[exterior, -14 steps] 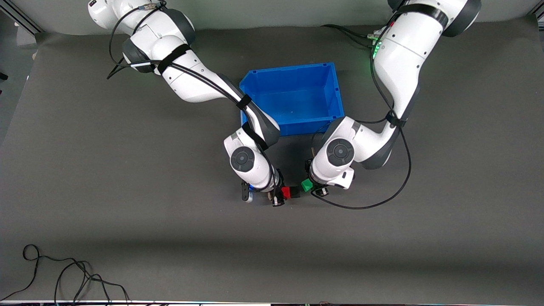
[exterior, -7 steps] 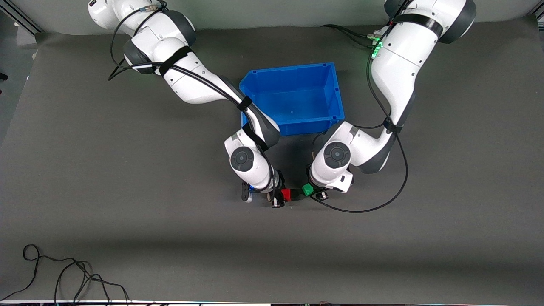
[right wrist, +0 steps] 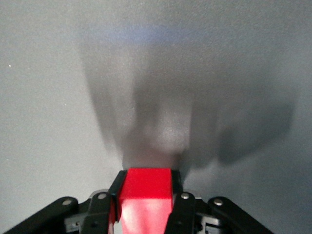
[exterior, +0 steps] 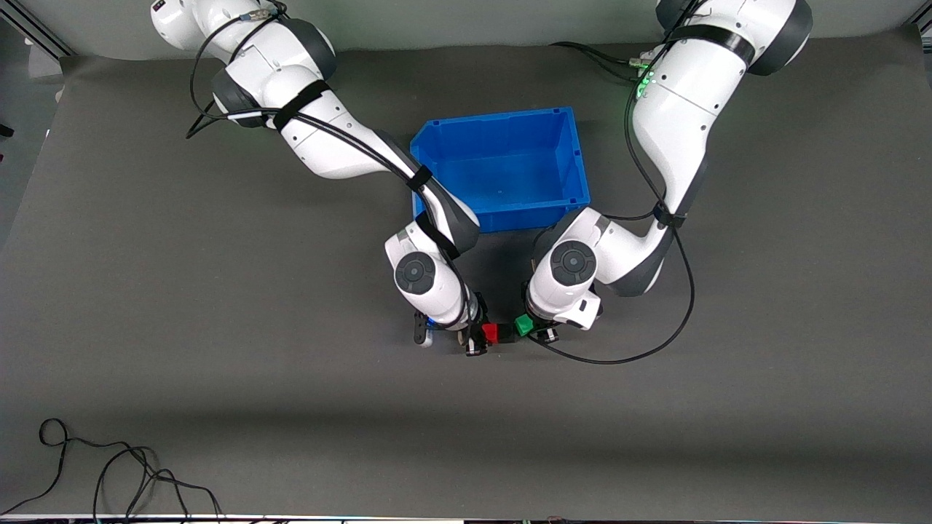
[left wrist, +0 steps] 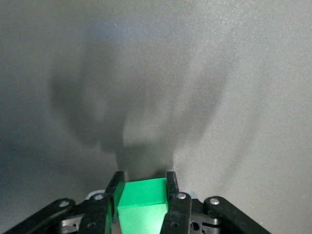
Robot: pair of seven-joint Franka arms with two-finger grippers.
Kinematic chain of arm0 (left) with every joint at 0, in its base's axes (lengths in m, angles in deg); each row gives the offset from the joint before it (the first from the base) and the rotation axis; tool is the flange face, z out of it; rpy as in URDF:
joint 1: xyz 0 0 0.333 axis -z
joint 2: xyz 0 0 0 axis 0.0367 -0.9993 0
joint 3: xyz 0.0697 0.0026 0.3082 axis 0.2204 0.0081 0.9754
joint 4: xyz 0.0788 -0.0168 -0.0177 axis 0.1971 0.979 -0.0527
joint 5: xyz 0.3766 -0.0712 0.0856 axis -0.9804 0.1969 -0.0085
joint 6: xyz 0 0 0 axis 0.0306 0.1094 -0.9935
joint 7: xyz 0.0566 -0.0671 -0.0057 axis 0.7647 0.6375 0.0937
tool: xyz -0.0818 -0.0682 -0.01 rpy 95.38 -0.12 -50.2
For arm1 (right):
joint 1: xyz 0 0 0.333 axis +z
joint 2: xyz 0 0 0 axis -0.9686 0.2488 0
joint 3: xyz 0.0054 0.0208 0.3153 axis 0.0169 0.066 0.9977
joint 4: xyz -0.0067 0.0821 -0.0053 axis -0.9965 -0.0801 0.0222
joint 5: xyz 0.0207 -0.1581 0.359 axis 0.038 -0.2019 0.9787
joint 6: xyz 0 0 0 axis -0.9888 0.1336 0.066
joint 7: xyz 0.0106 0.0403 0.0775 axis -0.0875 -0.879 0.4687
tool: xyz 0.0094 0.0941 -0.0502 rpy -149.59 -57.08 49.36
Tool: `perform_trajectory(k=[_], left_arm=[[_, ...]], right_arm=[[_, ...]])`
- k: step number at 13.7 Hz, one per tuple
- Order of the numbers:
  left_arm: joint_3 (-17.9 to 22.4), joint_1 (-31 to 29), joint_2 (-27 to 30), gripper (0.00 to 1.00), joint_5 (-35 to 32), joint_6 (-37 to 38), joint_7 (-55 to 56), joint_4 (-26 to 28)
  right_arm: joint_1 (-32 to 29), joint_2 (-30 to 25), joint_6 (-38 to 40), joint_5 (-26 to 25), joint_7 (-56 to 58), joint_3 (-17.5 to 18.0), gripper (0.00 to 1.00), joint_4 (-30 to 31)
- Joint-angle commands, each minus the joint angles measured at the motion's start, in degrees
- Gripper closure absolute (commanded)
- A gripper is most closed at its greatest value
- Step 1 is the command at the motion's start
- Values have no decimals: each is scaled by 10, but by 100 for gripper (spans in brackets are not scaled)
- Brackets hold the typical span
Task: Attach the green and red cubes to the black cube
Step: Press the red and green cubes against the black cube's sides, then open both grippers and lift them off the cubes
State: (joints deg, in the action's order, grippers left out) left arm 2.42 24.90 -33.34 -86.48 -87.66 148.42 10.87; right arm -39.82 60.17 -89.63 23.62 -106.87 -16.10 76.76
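A dark grey mat (exterior: 218,306) is covering the whole table, with a loose black cable (exterior: 109,473) lying on it at the edge nearest the front camera, toward the right arm's end. A blue open-topped plastic bin (exterior: 502,164) is sitting on the mat between the two arms, closer to their bases.

Both arms are reaching down to a spot on the mat just nearer the front camera than the bin. The right gripper (right wrist: 146,195) is clamping a small bright red plastic cube (exterior: 490,332) between its fingers (right wrist: 176,192); the left gripper (left wrist: 142,190) is pinching a small bright green plastic cube (exterior: 523,325) in the same way, its fingers (left wrist: 171,187) pressing the cube's two sides. Each wrist view is showing its cube seated between closed black fingers over bare grey mat.

In the front view a small matte black cube (exterior: 507,331) is sitting between the red and green ones, touching the red cube; the green cube is coming right up against it, though whether they are touching cannot be told
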Motion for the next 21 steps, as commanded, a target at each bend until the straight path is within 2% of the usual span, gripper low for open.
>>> perform_trajectory(k=[1,4,5,6,7,8,9,12,14,17,19,21], left_arm=[[6,5,-16,100,-14,-8,6,-16],[6,4,-21,100,-15,-8,6,-21],[6,3,-21,100,-22,-9,3,-21],[6,3,-21,35,-35,-12,3,-21],[6,7,-21,1,-40,-11,4,-23],[6,7,-19,0,-42,-8,4,-24],[6,7,-19,0,-42,-5,4,-25],[6,-1,-10,0,-43,8,3,-34],[5,-31,-4,0,-45,62,-9,-76],[3,-61,5,0,-43,161,-105,-152],[1,-88,37,2,-42,217,-192,-171],[1,-113,87,1,-35,265,-292,-166]], right_arm=[[4,11,-4,-11,-15,-3,83,-13],[3,12,-4,-11,-15,-3,81,-12],[3,11,-4,-11,-15,-3,60,-12],[3,11,-3,-11,-16,-4,20,-12],[3,11,-3,-12,-13,-6,14,-12],[3,11,-3,-12,-14,-6,4,-13],[1,11,-3,-12,-13,-6,0,-16],[-3,-14,12,-14,-12,-8,0,-16],[-4,-50,39,-20,17,-13,0,-12],[-32,-115,165,-22,125,-14,0,2],[-44,-181,222,-22,187,-20,0,43],[-57,-241,261,-22,250,-24,0,89]])
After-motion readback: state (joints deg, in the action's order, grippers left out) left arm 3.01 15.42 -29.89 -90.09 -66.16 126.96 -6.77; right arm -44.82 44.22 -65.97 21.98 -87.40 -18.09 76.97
